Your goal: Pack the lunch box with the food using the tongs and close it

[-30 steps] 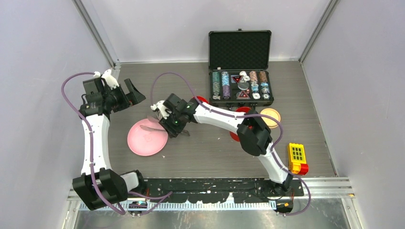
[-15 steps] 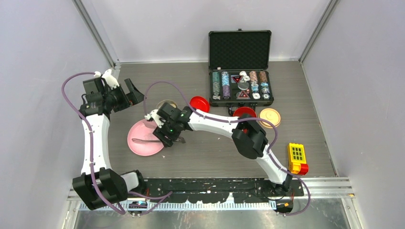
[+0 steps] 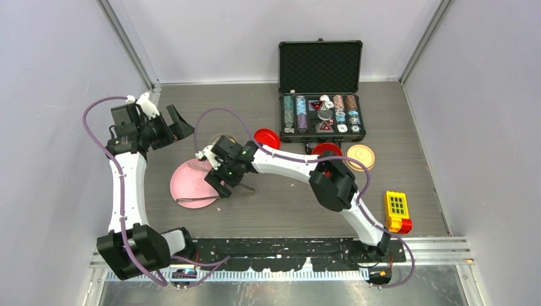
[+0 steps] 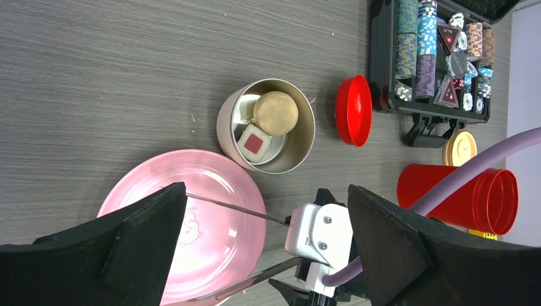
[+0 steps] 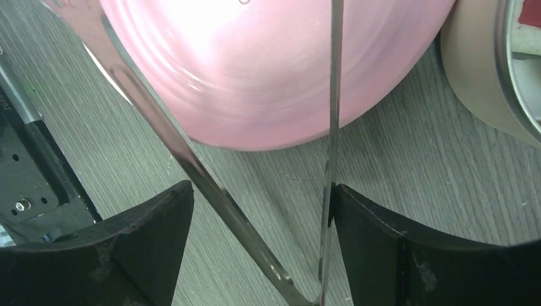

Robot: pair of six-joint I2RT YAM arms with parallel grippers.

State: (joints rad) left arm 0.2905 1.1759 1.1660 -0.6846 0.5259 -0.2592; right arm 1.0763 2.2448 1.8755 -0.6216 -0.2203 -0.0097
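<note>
The thin metal tongs (image 5: 191, 166) lie on the table, their V end between the jaws of my right gripper (image 5: 261, 188) and their tips over the pink plate (image 3: 188, 185). That gripper (image 3: 223, 183) is open: its left jaw stands clear of one tong arm and its right jaw touches the other. The steel bowl (image 4: 300, 146) holds a white cube with a red centre (image 4: 254, 143) and a round tan piece (image 4: 275, 112). The red canister (image 3: 326, 150), its red lid (image 3: 266, 136) and the beige disc lid (image 3: 360, 156) stand apart. My left gripper (image 3: 178, 121) hangs open, empty.
A black case of poker chips (image 3: 322, 118) stands open at the back. A yellow and red block toy (image 3: 397, 211) sits near the right front edge. The right arm stretches across the table's middle towards the plate.
My right gripper moved slightly nearer along the plate's edge and opened its jaws. The tong arms spread apart and now rest low across the plate. The left arm stayed still.
</note>
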